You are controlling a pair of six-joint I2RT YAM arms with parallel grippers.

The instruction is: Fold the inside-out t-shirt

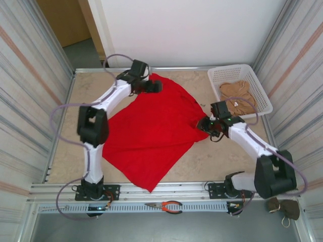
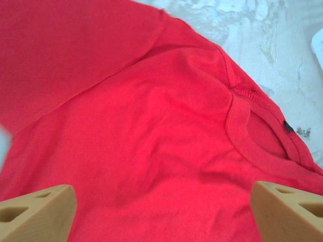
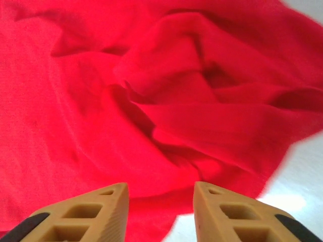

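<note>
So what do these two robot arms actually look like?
Both the left arm and right arm have glossy white tube-like links joined by chunky black housings. Thin greyish-lilac cables loop alongside each. The left arm's fingers and the right arm's fingers are tan wedge-shaped blocks with hollow cut-outs; the right pair shows black patches near the base.

The table [image 1: 65, 151] is light brown with pale swirls. A white wall [image 1: 192, 30] stands at 12 o'clock. Stripy panels [image 1: 25, 101] stand at 9 and 3 o'clock. A brown door [image 1: 63, 20] is at 11 o'clock, beside grey floor [image 1: 86, 50].
</note>
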